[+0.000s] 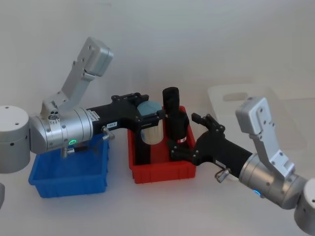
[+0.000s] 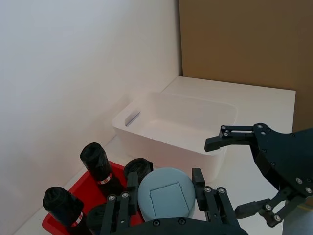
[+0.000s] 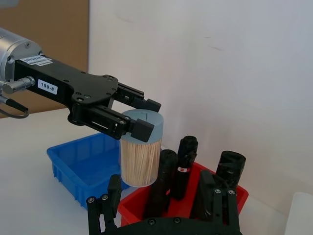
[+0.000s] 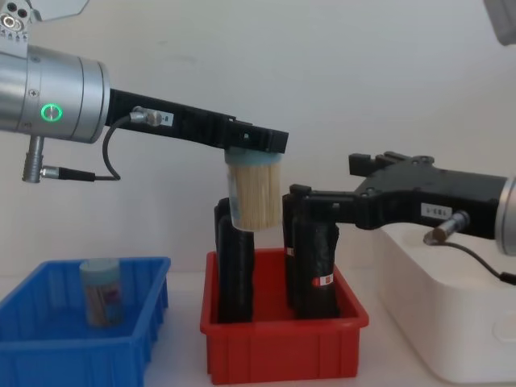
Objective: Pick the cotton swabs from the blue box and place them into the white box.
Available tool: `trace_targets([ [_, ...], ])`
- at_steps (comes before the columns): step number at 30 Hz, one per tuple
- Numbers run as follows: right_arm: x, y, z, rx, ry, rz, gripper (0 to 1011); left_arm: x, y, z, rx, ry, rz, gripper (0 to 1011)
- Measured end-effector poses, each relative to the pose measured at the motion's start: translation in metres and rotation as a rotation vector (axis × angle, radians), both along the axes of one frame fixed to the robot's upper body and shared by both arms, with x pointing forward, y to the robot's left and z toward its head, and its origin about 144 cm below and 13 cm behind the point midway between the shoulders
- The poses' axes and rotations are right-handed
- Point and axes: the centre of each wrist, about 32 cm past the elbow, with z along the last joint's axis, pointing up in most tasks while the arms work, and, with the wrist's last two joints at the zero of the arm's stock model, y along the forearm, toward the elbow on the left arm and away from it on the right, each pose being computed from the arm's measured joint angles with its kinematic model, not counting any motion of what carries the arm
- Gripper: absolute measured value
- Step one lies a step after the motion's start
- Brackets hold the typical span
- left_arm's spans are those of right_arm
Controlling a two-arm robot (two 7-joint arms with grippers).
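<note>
My left jaws grip a cotton-swab tub high over the red bin, clearing its black rolls. My right jaws stand wide open beside them.

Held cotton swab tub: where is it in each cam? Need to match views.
Head: cotton swab tub at centre, clamped in the left gripper over the red bin.
Left wrist: cap toward the camera, between the fingers.
Right wrist: between the blue box and the black rolls.
Chest: centre, hanging above the red bin.
Shared landmark: the red bin beneath it.
</note>
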Motion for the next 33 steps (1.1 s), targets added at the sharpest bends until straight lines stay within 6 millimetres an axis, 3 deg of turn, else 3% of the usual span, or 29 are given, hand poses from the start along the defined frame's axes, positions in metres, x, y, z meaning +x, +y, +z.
trace_targets([
  [33, 0.06, 0.046, -0.004, -0.027, 0.03, 0.11, 1001, 0.0, 0.0, 0.0, 0.0, 0.0, -0.001, 669],
])
